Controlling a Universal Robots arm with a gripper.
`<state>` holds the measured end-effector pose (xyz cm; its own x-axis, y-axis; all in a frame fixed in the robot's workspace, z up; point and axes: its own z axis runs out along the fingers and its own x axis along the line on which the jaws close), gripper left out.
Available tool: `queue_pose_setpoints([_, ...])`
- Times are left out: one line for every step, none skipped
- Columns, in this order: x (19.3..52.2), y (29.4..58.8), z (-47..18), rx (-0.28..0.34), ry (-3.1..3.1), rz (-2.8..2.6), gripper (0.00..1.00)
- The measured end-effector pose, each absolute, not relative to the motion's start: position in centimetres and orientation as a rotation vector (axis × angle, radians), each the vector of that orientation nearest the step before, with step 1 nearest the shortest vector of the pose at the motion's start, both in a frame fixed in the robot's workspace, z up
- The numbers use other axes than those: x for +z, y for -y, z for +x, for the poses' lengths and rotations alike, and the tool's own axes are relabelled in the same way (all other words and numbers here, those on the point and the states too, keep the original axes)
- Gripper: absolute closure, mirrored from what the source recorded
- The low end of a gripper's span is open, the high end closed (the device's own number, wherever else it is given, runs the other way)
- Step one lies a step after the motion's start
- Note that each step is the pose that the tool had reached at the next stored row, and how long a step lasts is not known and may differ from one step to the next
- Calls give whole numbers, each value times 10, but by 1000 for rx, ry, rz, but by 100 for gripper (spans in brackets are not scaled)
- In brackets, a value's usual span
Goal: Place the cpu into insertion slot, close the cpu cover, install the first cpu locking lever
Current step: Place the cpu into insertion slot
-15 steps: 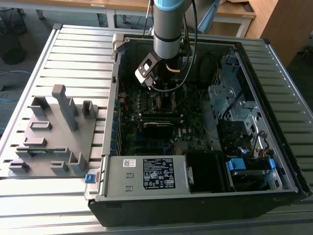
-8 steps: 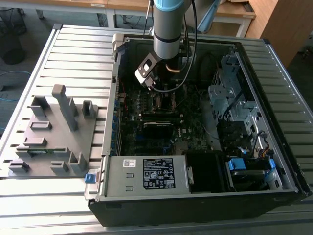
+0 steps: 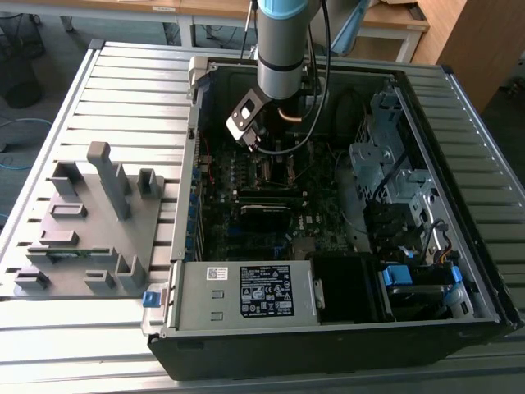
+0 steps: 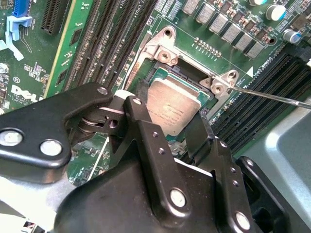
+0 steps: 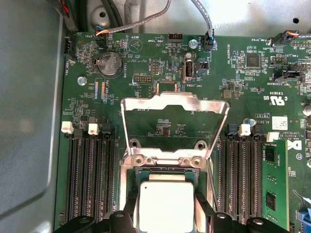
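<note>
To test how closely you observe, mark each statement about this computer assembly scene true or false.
1. The cpu cover stands raised open. True.
2. The cpu lies on the grey fixture plate outside the case. False: it is at the insertion slot, right at the tool.
3. The tool is inside the computer case, above the motherboard. True.
4. A side panel covers the computer case. False: the case is open and the motherboard is visible.
</note>
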<state>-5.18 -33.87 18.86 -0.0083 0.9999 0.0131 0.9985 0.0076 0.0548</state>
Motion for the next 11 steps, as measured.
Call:
queue_pose_setpoints([189, 339, -52, 75, -2209, 2191, 46])
queue_pose_setpoints([189, 339, -52, 75, -2209, 2191, 45])
queue_pose_setpoints([188, 339, -52, 76, -2209, 2191, 45])
queue_pose_setpoints([188, 339, -52, 76, -2209, 2191, 42])
queue_pose_setpoints([188, 339, -52, 76, -2209, 2191, 42])
queue_pose_setpoints([188, 339, -52, 75, -2209, 2191, 42])
queue_pose_setpoints([188, 339, -52, 75, -2209, 2191, 42])
queue_pose_setpoints([189, 339, -52, 76, -2209, 2191, 42])
queue_pose_setpoints([190, 338, -52, 77, -2209, 2192, 42])
queue_pose_setpoints([191, 338, -52, 78, -2209, 2192, 42])
queue_pose_setpoints([194, 339, -52, 76, -2209, 2191, 42])
